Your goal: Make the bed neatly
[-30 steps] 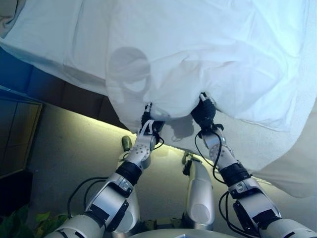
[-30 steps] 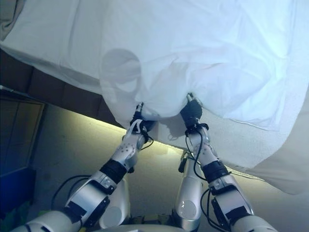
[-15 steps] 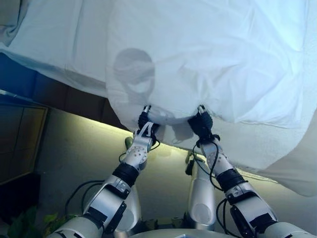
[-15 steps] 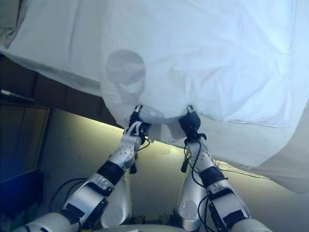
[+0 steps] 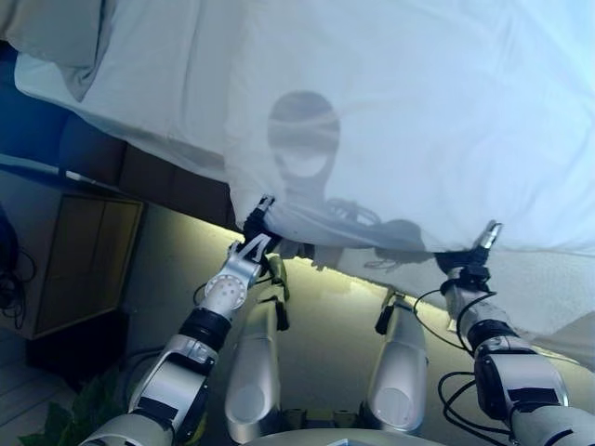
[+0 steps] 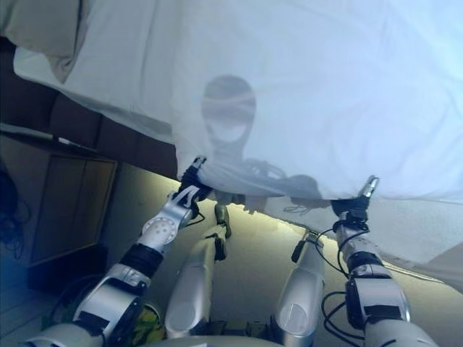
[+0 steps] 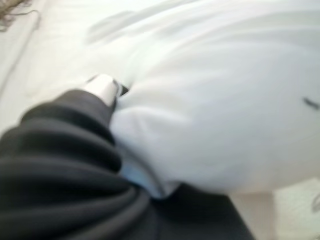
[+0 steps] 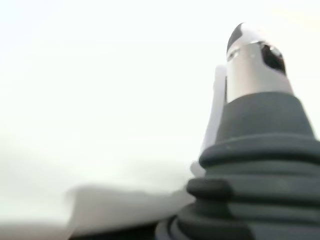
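A white duvet (image 5: 418, 111) covers the bed and hangs over its near edge. My left hand (image 5: 253, 226) is shut on the duvet's near edge at the left; in the left wrist view the cloth (image 7: 210, 130) bunches against the hand's dark cover (image 7: 60, 165). My right hand (image 5: 472, 255) is open at the same edge far to the right, with one fingertip (image 8: 255, 55) showing past its cover. The edge (image 5: 363, 243) runs nearly straight between the two hands. A white undersheet (image 5: 149, 102) shows on the left of the bed.
A pillow (image 5: 56, 37) lies at the bed's far left corner. The dark bed base (image 5: 149, 177) runs below the mattress with a lit strip of floor (image 5: 186, 251) under it. A wooden bedside cabinet (image 5: 79, 265) stands at left, a green plant (image 5: 79, 413) at lower left.
My hands have spread apart along the duvet's edge: the right hand moved far right, the left a little left. The bunched edge is now pulled flat. The camera has shifted too.
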You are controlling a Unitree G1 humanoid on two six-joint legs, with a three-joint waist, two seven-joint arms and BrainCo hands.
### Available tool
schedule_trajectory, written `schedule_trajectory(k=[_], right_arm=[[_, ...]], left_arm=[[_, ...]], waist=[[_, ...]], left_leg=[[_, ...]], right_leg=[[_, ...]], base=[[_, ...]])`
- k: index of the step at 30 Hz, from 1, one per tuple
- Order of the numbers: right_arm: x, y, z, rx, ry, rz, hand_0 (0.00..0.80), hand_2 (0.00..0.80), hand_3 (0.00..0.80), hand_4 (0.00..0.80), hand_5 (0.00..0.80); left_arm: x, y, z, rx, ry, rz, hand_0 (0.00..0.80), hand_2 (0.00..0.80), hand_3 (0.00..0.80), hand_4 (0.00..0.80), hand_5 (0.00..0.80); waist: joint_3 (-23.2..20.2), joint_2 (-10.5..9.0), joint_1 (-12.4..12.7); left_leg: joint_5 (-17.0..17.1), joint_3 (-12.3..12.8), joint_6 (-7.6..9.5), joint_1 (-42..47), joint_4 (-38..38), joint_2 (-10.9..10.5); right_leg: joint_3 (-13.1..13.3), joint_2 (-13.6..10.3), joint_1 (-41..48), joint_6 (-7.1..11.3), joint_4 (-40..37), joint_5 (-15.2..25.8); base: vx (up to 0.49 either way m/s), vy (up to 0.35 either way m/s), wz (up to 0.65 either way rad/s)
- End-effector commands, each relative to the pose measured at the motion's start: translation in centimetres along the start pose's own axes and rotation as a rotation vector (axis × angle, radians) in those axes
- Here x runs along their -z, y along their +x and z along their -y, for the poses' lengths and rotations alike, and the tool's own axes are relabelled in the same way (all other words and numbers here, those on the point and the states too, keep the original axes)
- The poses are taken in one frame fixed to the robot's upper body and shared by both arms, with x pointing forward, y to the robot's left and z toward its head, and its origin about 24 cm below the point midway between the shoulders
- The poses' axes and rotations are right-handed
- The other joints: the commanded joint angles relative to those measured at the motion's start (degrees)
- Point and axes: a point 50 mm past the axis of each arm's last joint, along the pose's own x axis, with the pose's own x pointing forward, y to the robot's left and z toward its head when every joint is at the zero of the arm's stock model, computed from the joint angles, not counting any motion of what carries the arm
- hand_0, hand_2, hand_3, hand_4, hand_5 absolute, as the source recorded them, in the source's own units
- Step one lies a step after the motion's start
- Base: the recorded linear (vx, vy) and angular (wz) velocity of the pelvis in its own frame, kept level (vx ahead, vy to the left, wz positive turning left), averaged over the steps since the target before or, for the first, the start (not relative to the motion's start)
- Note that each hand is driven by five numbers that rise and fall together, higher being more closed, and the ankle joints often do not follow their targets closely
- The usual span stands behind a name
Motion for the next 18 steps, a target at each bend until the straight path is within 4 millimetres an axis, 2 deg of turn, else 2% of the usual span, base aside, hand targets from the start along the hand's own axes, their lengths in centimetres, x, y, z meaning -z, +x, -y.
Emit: schedule_trajectory(k=[1, 5, 6, 7, 15, 18], right_arm=[[-4.5, 0.7, -3.1, -0.123, 0.016, 0.165, 0.000, 0.000, 0.000, 0.000, 0.000], [-5.9, 0.7, -4.0, -0.157, 0.002, 0.211, 0.000, 0.000, 0.000, 0.000, 0.000], [-6.2, 0.6, -4.1, -0.167, -0.003, 0.219, 0.493, 0.493, 0.493, 0.493, 0.493], [-6.4, 0.5, -4.1, -0.169, -0.008, 0.225, 0.800, 0.800, 0.800, 0.800, 0.800], [-7.1, 0.4, -4.5, -0.177, -0.040, 0.215, 0.800, 0.800, 0.800, 0.800, 0.800], [-6.9, 0.4, -4.4, -0.165, -0.114, 0.193, 0.800, 0.800, 0.800, 0.800, 0.800]], left_arm=[[-2.8, 0.2, 3.2, 0.174, -0.044, 0.088, 0.800, 0.800, 0.800, 0.800, 0.800], [-3.0, 0.0, 3.2, 0.187, -0.042, 0.082, 0.800, 0.800, 0.800, 0.800, 0.800], [-3.1, 0.0, 3.2, 0.189, -0.036, 0.080, 0.800, 0.800, 0.800, 0.800, 0.800], [-3.1, 0.0, 3.1, 0.190, -0.034, 0.077, 0.800, 0.800, 0.800, 0.800, 0.800], [-3.5, 0.1, 3.4, 0.198, -0.028, 0.072, 0.800, 0.800, 0.800, 0.800, 0.800], [-3.4, 0.1, 3.5, 0.214, -0.038, 0.069, 0.800, 0.800, 0.800, 0.800, 0.800]], waist=[[-1.7, 1.67, 1.1], [-1.4, 1.72, 1.4], [-1.3, 1.55, 1.5], [-1.3, 1.43, 1.5], [-1.3, 0.46, 1.4], [-1.3, 0.45, 1.3]], left_leg=[[1.5, -0.8, -4.97, -1.7, 1.9, 3.9], [1.7, -1.1, -5.01, -2.1, 1.5, 3.7], [1.8, -1.2, -5.04, -2.2, 1.4, 3.7], [1.8, -1.3, -5.07, -2.3, 1.4, 3.7], [2.0, -1.8, -5.08, -2.7, 1.2, 4.1], [2.0, -2.1, -5.03, -2.4, 1.0, 4.0]], right_leg=[[1.2, -3.7, -0.9, 3.24, -4.5, 8.3], [0.8, -3.3, -0.9, 3.30, -5.1, 8.6], [0.7, -3.1, -0.8, 3.33, -5.3, 8.6], [0.6, -3.0, -0.7, 3.34, -5.4, 8.7], [0.5, -2.5, -0.5, 3.47, -6.2, 9.1], [0.6, -2.2, -0.2, 3.43, -6.3, 9.1]], base=[[-0.031, 0.032, 0.01], [-0.044, -0.028, 0.00], [-0.038, -0.063, -0.02], [-0.035, -0.078, -0.01], [-0.009, -0.024, 0.00], [0.007, 0.034, 0.01]])
